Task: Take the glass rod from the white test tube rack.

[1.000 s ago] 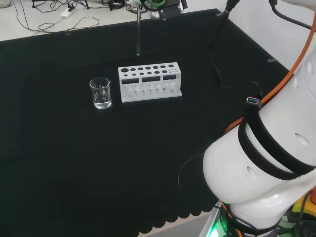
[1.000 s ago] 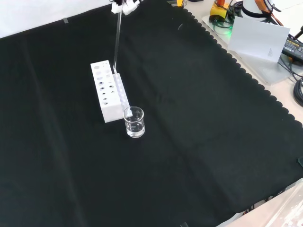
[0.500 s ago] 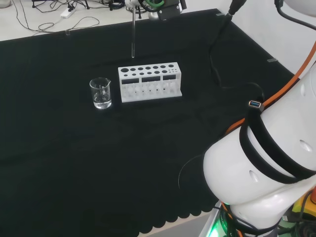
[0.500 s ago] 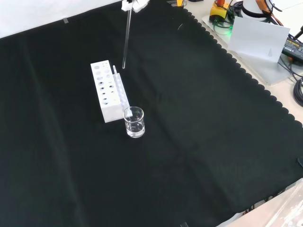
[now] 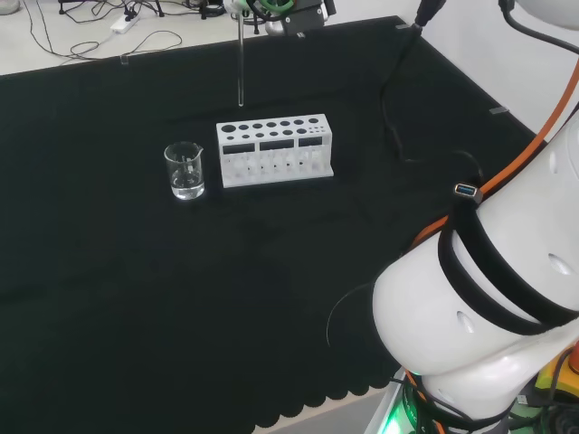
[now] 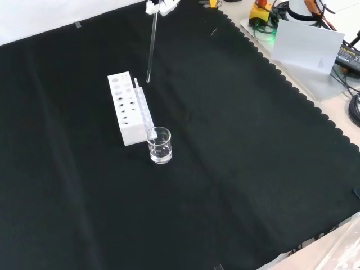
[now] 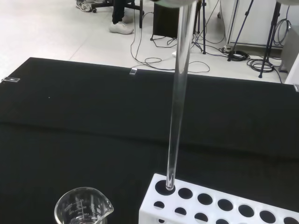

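Note:
The glass rod (image 5: 240, 63) hangs upright in the air, its lower end just above the white test tube rack (image 5: 274, 149) near that rack's left end in the head view. The hand (image 6: 160, 5) at the top edge of the front view is shut on the rod's (image 6: 151, 48) upper end. In the front view the rod's tip sits a little right of the rack (image 6: 128, 109). The wrist view looks down the rod (image 7: 179, 93) to an end hole of the rack (image 7: 219, 207), with a blurred white part of the hand (image 7: 175, 2).
A small clear beaker (image 5: 184, 170) stands just left of the rack in the head view, and in front of the rack (image 6: 159, 145) in the front view. The arm's white links (image 5: 488, 307) bulk at the head view's right. Grey gear (image 6: 306, 45) lies beyond the cloth's scalloped edge.
The rod has shifted a little left in the head view, right in the front view. Rack and beaker have not moved.

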You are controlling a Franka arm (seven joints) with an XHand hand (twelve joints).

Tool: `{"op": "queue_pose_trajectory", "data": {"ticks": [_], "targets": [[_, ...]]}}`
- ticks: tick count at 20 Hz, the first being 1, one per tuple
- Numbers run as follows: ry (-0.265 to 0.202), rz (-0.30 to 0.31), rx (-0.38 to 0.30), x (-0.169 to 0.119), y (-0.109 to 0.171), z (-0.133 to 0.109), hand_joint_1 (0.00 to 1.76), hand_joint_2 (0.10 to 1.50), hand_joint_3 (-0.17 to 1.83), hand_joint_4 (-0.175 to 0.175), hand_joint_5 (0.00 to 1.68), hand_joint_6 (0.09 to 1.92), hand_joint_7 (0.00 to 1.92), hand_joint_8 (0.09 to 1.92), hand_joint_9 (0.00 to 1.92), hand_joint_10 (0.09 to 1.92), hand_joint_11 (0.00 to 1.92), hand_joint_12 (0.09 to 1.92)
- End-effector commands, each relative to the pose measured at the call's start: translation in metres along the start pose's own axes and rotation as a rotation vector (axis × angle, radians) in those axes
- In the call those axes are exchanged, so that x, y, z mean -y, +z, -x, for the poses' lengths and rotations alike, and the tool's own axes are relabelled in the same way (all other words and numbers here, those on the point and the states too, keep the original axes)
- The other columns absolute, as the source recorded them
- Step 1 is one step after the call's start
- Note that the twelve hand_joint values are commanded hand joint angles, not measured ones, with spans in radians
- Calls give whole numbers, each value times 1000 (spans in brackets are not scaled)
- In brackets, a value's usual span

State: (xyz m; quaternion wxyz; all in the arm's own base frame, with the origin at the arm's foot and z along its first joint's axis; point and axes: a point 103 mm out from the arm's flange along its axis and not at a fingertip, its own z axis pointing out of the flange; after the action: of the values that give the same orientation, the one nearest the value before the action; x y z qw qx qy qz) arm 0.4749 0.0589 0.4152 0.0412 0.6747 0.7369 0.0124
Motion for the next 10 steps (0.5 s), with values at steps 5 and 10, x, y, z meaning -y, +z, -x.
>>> {"op": "queue_pose_trajectory", "data": {"ticks": [5,10], "targets": [[1,4,1,4,-2,-3,1326,1050,-175,-175,1442,87,1342,676,1649,595,1604,498],[-3,1,7,6,-2,-4,1326,1050,-175,-175,1442,87,1342,676,1650,592,1604,498]]}}
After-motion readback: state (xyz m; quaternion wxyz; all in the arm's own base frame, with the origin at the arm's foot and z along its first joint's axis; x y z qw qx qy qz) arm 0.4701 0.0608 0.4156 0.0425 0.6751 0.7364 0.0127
